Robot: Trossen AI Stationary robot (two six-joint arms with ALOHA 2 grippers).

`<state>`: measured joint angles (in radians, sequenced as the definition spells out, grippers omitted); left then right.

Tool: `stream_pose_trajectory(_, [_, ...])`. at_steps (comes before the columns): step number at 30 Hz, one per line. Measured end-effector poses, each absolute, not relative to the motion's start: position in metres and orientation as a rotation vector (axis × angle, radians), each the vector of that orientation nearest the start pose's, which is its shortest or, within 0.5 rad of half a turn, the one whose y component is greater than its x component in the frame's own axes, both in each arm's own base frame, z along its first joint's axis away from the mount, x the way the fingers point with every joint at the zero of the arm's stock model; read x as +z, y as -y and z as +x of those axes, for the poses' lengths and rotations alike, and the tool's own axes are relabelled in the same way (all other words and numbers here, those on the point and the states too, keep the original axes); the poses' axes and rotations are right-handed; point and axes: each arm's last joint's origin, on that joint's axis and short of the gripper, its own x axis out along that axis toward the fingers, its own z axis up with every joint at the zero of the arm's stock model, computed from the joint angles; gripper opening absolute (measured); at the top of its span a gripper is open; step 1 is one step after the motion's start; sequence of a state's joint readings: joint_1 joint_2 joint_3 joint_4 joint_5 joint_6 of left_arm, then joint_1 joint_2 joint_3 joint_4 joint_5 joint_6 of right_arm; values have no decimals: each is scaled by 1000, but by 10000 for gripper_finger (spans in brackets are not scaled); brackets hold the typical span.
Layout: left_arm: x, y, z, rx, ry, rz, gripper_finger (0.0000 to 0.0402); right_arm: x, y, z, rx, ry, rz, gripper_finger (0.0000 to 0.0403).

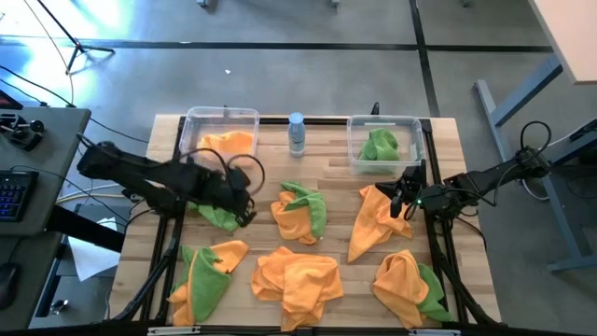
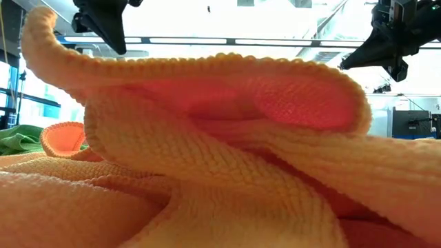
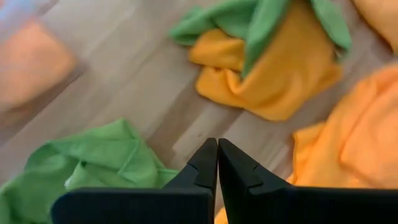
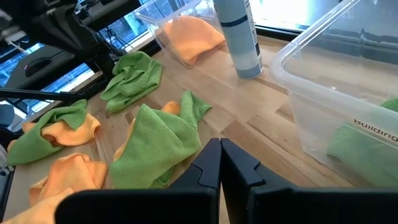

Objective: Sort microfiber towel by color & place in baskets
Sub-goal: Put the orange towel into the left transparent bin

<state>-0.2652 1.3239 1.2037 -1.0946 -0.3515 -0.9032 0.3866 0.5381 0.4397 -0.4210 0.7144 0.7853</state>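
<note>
Baskets: 2, both at the far edge of the table [image 1: 326,177]; left basket [image 1: 195,121], right basket [image 1: 410,123].
Towels in baskets: 1 orange [image 1: 227,143] in the left, 1 green [image 1: 380,146] in the right.
Bottle [image 1: 297,133]: 1, between the baskets.
Loose towel heaps on the table: 6; exact towel count within them cannot be told.

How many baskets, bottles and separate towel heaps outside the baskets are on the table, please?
Baskets: 2
Bottle: 1
Towel heaps outside the baskets: 6
Total: 9
</note>
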Motion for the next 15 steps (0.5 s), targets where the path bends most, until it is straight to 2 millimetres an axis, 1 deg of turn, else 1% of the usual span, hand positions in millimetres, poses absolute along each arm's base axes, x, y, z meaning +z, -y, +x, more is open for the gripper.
stream_pose_trajectory(3, [295, 63, 240, 515, -1030, -363, 0, 230, -29, 120, -441, -298, 506, 0])
stream_pose_trajectory(7, [292, 67, 244, 472, -1037, -313, 0, 233, -31, 121, -397, -292, 535, 0])
stream_pose_trajectory(10, [289, 67, 245, 443, -1038, -270, 0, 234, -32, 124, -382, -276, 551, 0])
stream_pose_trajectory(12, [282, 65, 243, 415, -1013, -261, 0, 236, -33, 128, -375, -256, 561, 0])
stream_pose_trajectory(15, [269, 60, 236, 373, -960, -291, 0, 236, -36, 134, -370, -239, 572, 0])
